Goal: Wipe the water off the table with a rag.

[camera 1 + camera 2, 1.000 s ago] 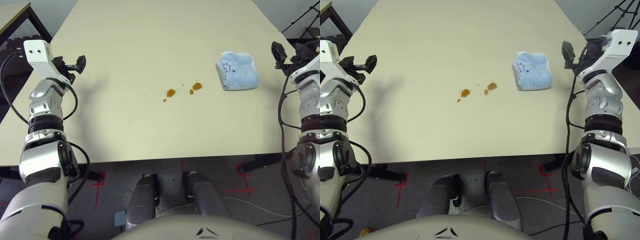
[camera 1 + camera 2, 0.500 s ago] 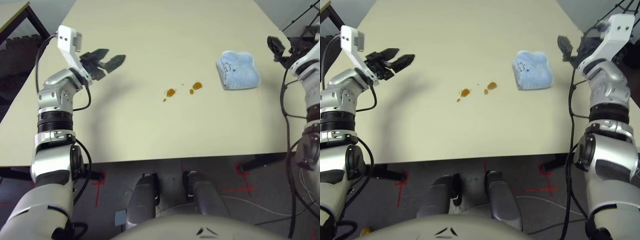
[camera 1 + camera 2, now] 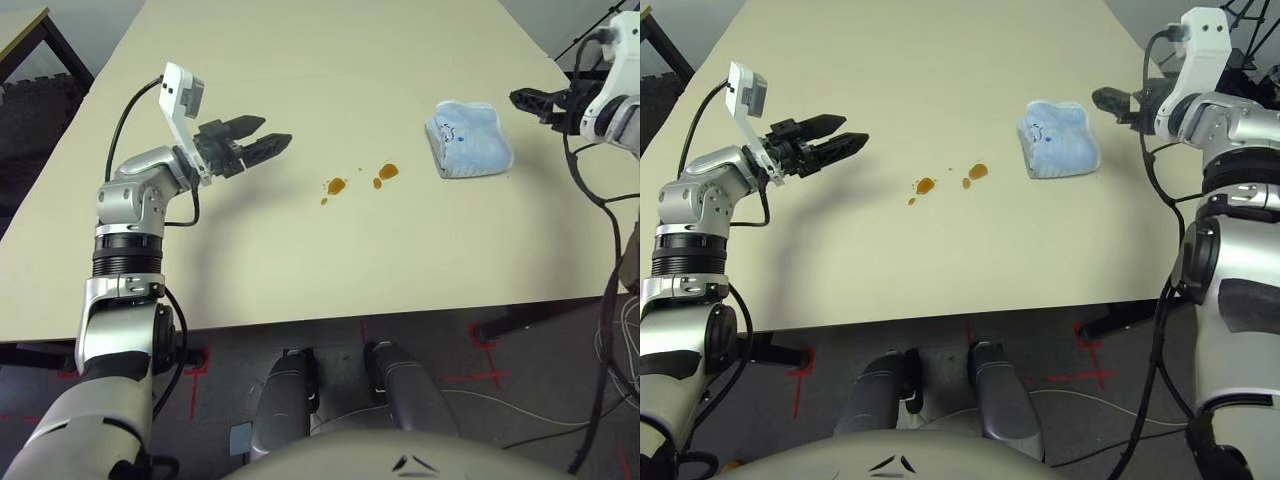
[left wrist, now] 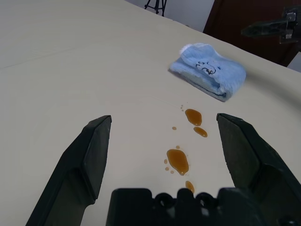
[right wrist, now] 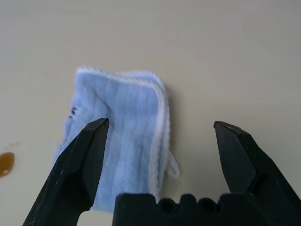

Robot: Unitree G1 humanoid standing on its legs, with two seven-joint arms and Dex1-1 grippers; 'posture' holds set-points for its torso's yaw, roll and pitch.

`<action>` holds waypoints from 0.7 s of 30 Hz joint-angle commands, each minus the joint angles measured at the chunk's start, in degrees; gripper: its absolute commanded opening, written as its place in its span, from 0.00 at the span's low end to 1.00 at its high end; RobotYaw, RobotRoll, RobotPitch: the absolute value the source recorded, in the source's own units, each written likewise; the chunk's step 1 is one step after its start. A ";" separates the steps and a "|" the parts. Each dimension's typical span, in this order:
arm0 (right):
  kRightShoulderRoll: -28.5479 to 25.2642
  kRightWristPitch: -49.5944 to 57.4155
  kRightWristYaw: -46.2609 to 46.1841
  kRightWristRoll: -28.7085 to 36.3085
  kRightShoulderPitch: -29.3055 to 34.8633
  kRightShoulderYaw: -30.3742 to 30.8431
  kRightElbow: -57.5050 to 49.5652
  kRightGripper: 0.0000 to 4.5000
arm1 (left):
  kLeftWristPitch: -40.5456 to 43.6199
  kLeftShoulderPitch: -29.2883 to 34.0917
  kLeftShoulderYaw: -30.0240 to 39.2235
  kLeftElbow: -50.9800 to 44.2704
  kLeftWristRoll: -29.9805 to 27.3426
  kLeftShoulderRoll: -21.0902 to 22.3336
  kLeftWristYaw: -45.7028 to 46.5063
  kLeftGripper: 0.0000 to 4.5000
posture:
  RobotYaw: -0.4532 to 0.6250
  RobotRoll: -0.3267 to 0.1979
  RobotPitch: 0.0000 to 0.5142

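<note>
on the right of the pale beige surface (image 3: pixel 300 270), toward its right edge, lies the rag (image 3: pixel 472 142), a folded light-blue terry cloth with white edging and a small dark printed face on its left part. left of the rag, nearer the middle of the surface, the amber-brown water (image 3: pixel 337 186) sits in two larger drops with smaller drops and specks around them; the drops are apart from the cloth and from each other. of the two larger ones, the right one lies a little farther from the robot and closer to the rag.

the left gripper (image 3: pixel 268 139) hangs above the left part of the surface, to the left of the drops, its black jaws open and holding nothing, pointing right toward the liquid. the right gripper (image 3: pixel 1114 106) is just beside the rag, on its right, jaws open wide with nothing gripped, pointing left toward the cloth.

at the far left, beyond the edge of the surface, stands a smaller dark-framed side table (image 3: pixel 22 27).
</note>
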 commanded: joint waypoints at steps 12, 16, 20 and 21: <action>5.48 -0.62 -6.81 0.75 -1.31 -5.41 5.85 0.99 | 3.15 4.51 0.27 -6.92 -1.48 0.05 2.24 1.00 | 0.32 0.62 0.33; 7.24 -1.65 -8.70 0.10 -0.74 -6.35 6.35 0.99 | 4.48 5.78 0.81 -9.41 -1.98 0.79 2.94 1.00 | 0.35 0.62 0.34; 8.14 -2.83 -10.97 -0.11 0.05 -7.03 6.71 0.99 | 6.17 7.18 1.56 -12.31 -2.58 1.91 3.74 1.00 | 0.38 0.62 0.34; 8.28 -3.20 -11.78 -0.04 0.38 -7.36 6.81 0.99 | 6.64 7.65 1.76 -13.17 -2.84 2.35 3.98 1.00 | 0.39 0.62 0.34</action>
